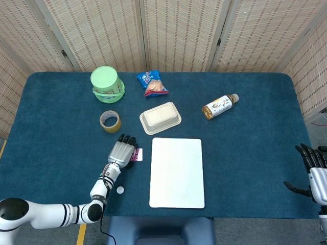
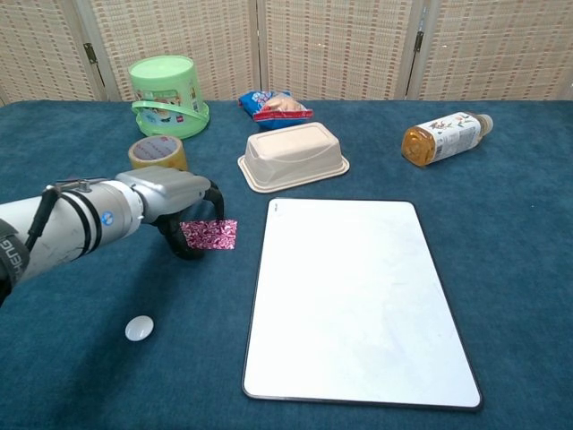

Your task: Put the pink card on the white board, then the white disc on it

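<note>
The pink card [image 2: 211, 235] [image 1: 137, 154] lies on the blue cloth just left of the white board [image 2: 358, 296] [image 1: 177, 172]. My left hand [image 2: 175, 204] [image 1: 120, 151] is down over the card's left end, with dark fingertips curled around its near and far edges in a pinch. The card still lies flat on the table. Nearer the front edge, below the left forearm, sits the small white disc [image 2: 139, 328] [image 1: 119, 190]. My right hand [image 1: 314, 176] hangs beyond the table's right edge, fingers apart and holding nothing.
Behind the board stands a beige tray [image 2: 292, 156], with a tape roll [image 2: 157, 152] and a green bucket [image 2: 167, 94] to its left. A snack bag [image 2: 273, 105] lies at the back, and a bottle [image 2: 444, 137] lies at the back right.
</note>
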`<state>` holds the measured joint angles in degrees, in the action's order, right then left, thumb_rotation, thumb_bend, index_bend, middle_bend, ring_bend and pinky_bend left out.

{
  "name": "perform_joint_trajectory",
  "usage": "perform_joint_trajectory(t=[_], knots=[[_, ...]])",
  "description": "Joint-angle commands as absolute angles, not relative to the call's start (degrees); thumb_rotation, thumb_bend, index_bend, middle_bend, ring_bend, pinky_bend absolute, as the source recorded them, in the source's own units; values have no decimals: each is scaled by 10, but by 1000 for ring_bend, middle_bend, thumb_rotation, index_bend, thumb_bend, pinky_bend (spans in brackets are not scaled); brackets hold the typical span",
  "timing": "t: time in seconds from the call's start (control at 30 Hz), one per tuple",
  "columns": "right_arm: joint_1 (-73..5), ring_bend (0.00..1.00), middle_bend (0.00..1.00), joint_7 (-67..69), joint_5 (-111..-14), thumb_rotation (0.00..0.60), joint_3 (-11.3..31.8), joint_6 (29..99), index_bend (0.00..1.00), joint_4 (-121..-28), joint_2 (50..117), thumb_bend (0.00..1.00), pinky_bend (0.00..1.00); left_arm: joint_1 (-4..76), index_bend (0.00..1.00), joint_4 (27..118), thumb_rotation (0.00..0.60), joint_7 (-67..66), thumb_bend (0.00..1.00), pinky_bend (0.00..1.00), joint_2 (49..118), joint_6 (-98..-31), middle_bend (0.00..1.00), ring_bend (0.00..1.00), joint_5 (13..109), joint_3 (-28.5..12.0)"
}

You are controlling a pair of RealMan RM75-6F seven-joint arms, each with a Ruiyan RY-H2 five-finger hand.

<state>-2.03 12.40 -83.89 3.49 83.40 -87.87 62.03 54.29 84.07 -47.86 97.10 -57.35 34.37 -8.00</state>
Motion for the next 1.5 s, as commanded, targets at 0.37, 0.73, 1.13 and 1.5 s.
perform_joint_trajectory(t=[0.37, 0.73, 1.13, 1.5], knots=[[-18, 63, 65, 125, -839, 600, 34, 835, 76, -878, 621, 153, 36, 544, 318, 824, 600, -470, 358, 0, 978, -575, 118, 97, 346, -75], [-17, 62, 65, 124, -840, 600, 34, 837, 76, -880, 620, 153, 36, 538, 371, 832, 600, -453, 358, 0, 973, -581, 118, 106, 376, -70], [-17, 63, 65, 118, -841, 600, 35, 838, 76, -885, 618, 153, 36, 541, 372, 894, 600, -439, 359, 0, 944, -590, 118, 106, 441, -75], [-15, 63, 65, 114, -838, 600, 35, 838, 76, -890, 616, 152, 36, 579, 372, 936, 600, -470, 358, 0, 963, -577, 118, 103, 484, -79]])
